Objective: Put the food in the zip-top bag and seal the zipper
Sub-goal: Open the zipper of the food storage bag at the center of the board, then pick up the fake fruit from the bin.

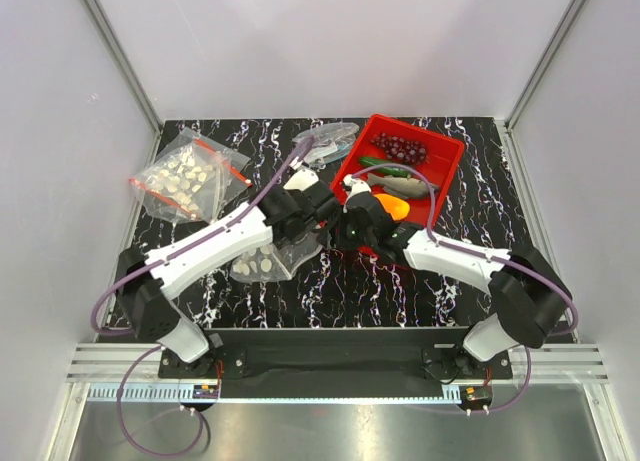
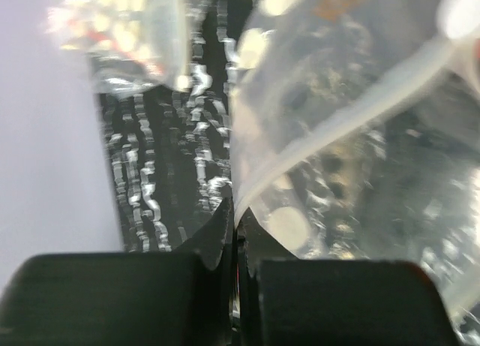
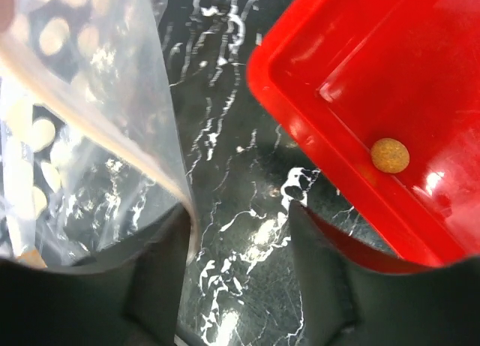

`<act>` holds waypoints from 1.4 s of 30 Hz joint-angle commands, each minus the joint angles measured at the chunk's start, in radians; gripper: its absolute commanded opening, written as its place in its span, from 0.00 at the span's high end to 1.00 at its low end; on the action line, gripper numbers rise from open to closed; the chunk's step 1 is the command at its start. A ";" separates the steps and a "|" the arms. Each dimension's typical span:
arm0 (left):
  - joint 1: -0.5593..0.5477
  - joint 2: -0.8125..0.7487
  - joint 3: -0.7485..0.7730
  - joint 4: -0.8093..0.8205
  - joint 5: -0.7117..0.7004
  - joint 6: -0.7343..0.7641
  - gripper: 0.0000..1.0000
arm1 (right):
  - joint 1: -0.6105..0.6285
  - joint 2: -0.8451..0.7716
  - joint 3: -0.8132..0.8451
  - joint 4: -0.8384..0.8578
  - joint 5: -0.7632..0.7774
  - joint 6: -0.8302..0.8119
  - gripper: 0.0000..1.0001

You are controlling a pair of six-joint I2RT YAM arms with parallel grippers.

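The clear, white-dotted zip-top bag [image 1: 268,259] lies under my left arm at mid-table. My left gripper [image 1: 322,211] is shut on its edge. In the left wrist view the bag [image 2: 352,136] rises from the closed jaws [image 2: 236,220], and a red sliver of the zipper [image 2: 238,284] shows between them. My right gripper [image 1: 347,219] stands open [image 3: 238,211]. The bag's rim [image 3: 112,128] rests against its left finger and only table shows between the fingers. The food lies in the red tray [image 1: 445,166]: grape bunch [image 1: 400,146], cucumber [image 1: 385,166], grey fish [image 1: 402,184], orange fruit [image 1: 393,207].
A second dotted bag [image 1: 185,176] with red strips lies at the back left. A small clear bag [image 1: 330,141] with greyish contents lies beside the tray's left corner. The tray's near corner [image 3: 300,136] sits just right of my right gripper. White walls enclose the table.
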 commanded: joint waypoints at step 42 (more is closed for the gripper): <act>0.121 -0.158 -0.198 0.360 0.372 0.237 1.00 | -0.430 -0.097 0.215 -0.328 0.193 -0.206 0.00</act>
